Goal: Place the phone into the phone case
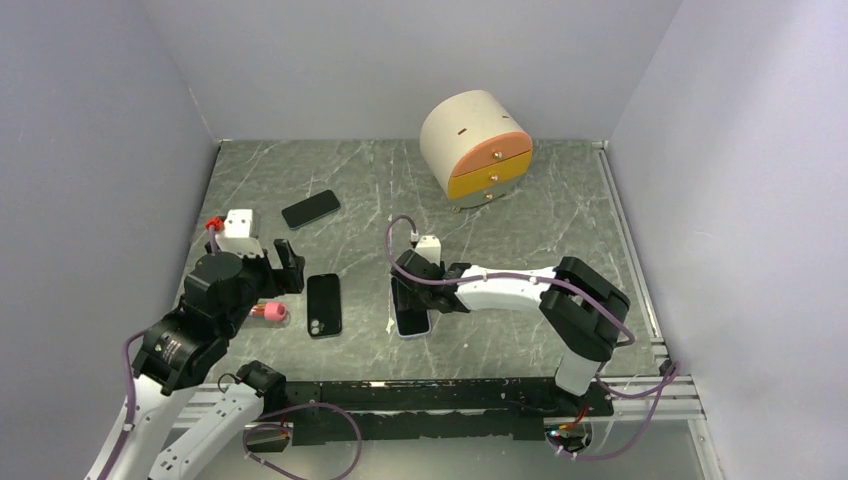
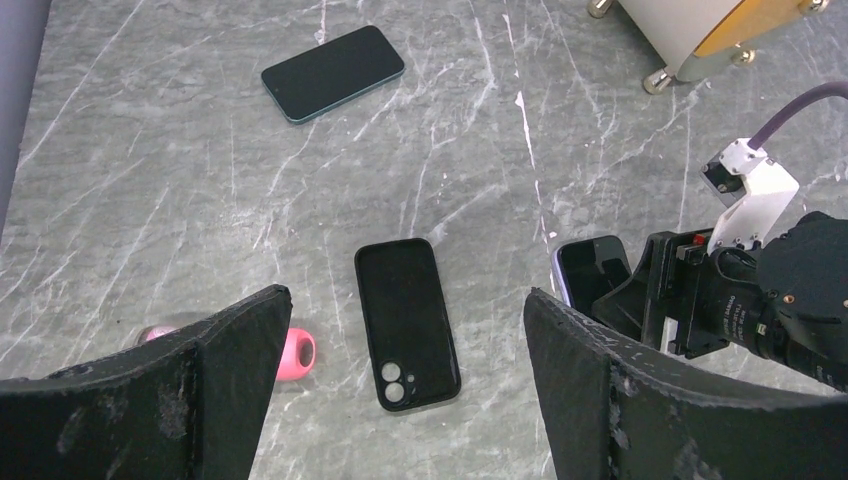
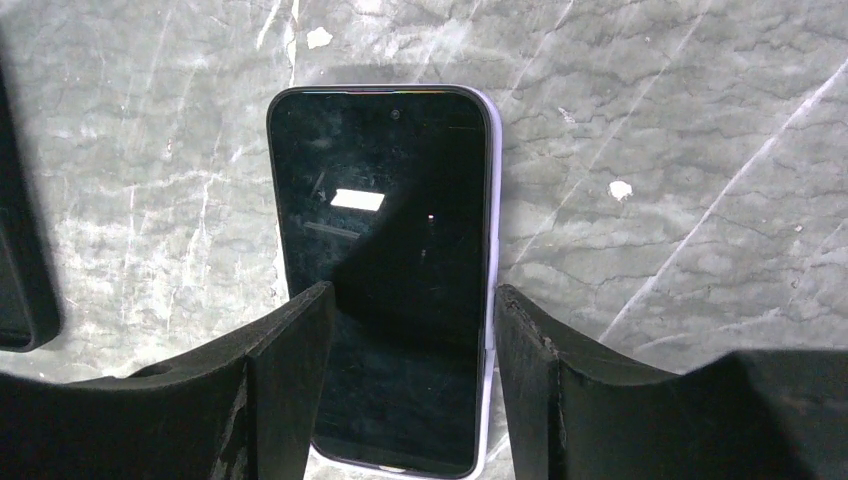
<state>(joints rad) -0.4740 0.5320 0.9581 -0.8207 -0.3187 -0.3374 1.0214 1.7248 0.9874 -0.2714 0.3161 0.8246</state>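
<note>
Currently right gripper (image 3: 410,310) hangs over lavender phone (image 3: 385,200), jaws parted across its width, by tabletop (image 1: 560,220) near edge; black case (image 1: 323,304) just left. Left gripper (image 2: 405,298) wide, empty. Risk: phone lies flat, grip may skid off thin edges.

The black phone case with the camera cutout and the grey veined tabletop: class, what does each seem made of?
Black phone case: probably soft rubber or silicone; matte, no glare. Grey veined tabletop: marble-look, possibly laminate; white veins, faint sheen.
</note>
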